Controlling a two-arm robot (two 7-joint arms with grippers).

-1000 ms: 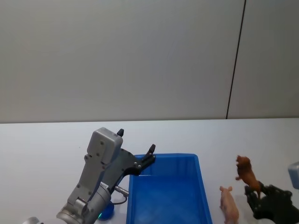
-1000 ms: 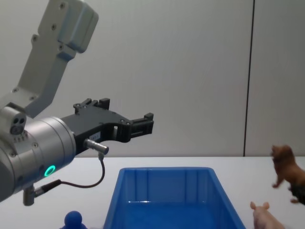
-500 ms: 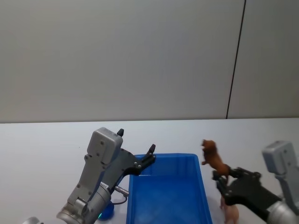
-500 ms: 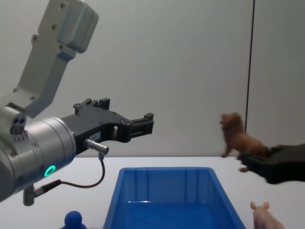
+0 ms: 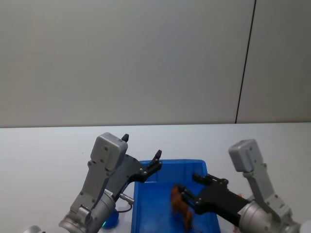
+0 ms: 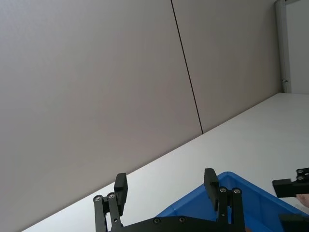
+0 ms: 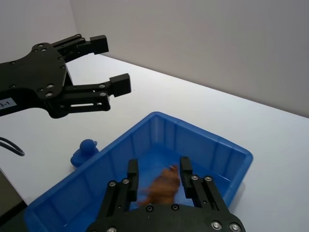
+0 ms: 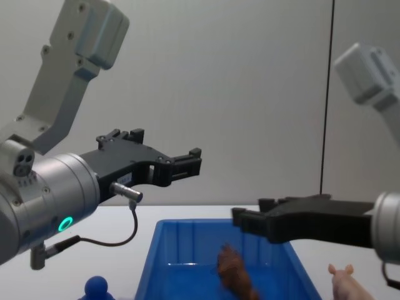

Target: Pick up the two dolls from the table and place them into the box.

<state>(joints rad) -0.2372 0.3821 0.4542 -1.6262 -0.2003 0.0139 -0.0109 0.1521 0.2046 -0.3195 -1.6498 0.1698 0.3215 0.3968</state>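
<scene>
Since half a second ago the right gripper (image 5: 186,181) has moved from the right side of the box (image 5: 170,162) to above its middle. At that moment it held the brown doll (image 5: 181,208) high, near the box's far right corner. Now the doll is below the fingertips, inside the blue walls. In the chest view the brown doll (image 8: 236,281) is tilted and low in the box, clearly under the right gripper (image 8: 247,211). In the right wrist view it is blurred between the fingers (image 7: 186,169), and I cannot tell whether it already lies on the floor of the box. The claw stands apart and grips nothing.

The left gripper (image 5: 142,145) has not moved. It hangs over the far left corner of the box, its claw wide and empty.

The pink pig (image 8: 347,284) is in the same place as before, on the table (image 5: 48,145) just beside the right side of the box. A small blue round-topped object (image 8: 97,287) stands on the table by the left side of the box.
</scene>
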